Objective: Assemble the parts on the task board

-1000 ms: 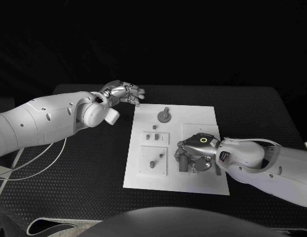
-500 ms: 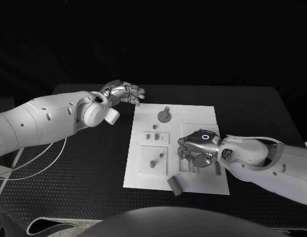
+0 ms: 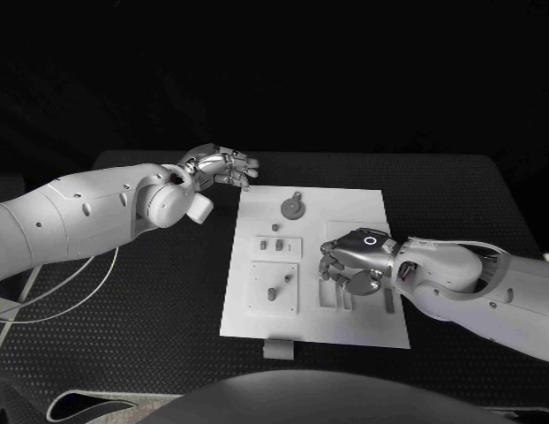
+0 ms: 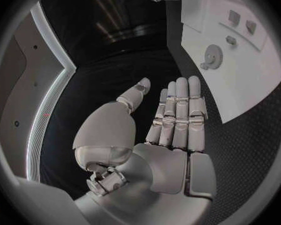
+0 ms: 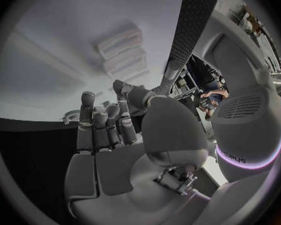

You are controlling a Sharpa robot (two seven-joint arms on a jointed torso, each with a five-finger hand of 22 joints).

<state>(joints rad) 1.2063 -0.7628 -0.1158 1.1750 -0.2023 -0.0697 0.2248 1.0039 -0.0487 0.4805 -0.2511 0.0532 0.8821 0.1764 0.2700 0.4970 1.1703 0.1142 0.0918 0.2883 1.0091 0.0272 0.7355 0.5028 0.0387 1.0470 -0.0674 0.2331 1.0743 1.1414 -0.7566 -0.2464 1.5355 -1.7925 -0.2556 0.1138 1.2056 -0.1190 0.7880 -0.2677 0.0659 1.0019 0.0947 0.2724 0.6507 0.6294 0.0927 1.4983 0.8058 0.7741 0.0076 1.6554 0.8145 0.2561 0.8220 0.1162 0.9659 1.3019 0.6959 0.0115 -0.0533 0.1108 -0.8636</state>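
The task board point(image 3: 312, 265) lies flat mid-table, long axis running near-far, so both arms can reach it from either side. A gear-like part point(image 3: 295, 208) sits toward its far end, w/ small pegs point(image 3: 274, 243) standing in the recessed blocks on the left half; these look seated, i.e. already placed or waiting as fixtures. One small grey part point(image 3: 279, 348) lies off the board, on the black table point(image 3: 135, 353) just past the board's near edge, prob. out of the working zone for now.

The right hand point(image 3: 355, 265) is over the board's right-middle, palm down, fingers curled toward the slots there. Whether it holds anything can't be told: head view hides the fingertips under the hand, and the right wrist view shows the fingers point(image 5: 109, 120) bent w/ a dark strip beside them, but no clear grasp. It's hovering above the slots, part open.

The left hand point(image 3: 224, 165) hovers off the board, just past its far-left corner, holding nothing. In the left wrist view its fingers point(image 4: 181, 110) are straight and side by side, thumb apart: flat and wide, a parked pose that keeps it clear of the right arm's work.
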